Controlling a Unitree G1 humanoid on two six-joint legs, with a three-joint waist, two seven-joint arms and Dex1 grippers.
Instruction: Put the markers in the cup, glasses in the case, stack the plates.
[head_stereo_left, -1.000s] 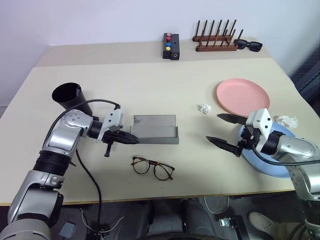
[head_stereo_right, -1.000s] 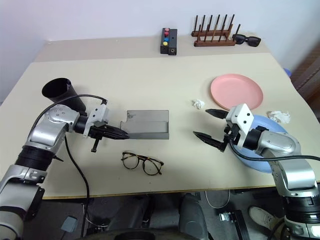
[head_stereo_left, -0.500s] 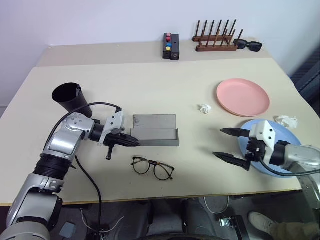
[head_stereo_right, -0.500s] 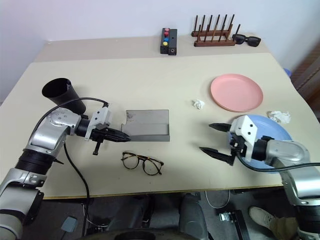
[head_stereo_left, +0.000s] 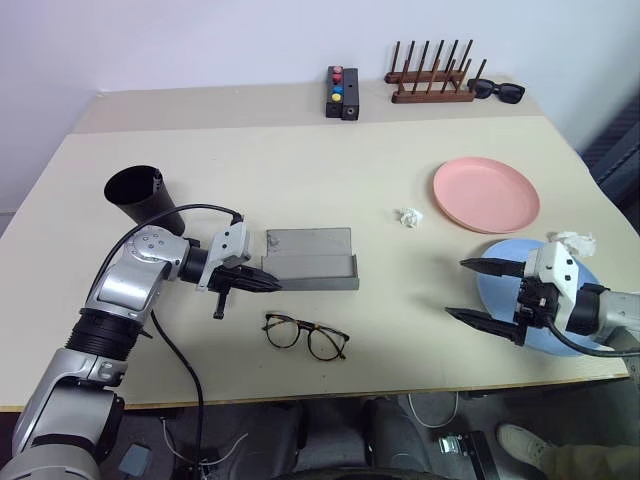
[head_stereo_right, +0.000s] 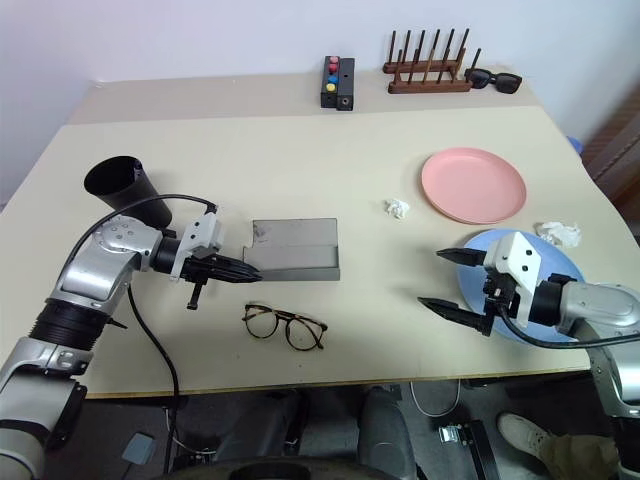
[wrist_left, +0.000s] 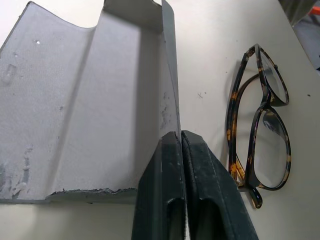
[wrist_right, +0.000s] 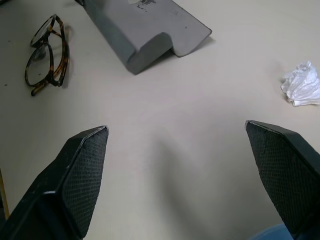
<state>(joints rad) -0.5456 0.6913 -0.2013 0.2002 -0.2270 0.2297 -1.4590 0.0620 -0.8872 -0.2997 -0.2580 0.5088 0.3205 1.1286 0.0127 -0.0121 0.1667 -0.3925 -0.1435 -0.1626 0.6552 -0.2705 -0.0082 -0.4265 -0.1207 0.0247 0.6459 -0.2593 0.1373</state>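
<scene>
The left gripper (head_stereo_left: 262, 283) has its jaws pinching the front wall of the open case (head_stereo_left: 310, 258), at its left end. The glasses (head_stereo_left: 306, 336) lie just before the case toward the front edge. The right gripper (head_stereo_left: 478, 293) holds its jaws spread wide beside the blue plate (head_stereo_right: 555, 250); the pink plate (head_stereo_left: 485, 193) lies behind.
</scene>
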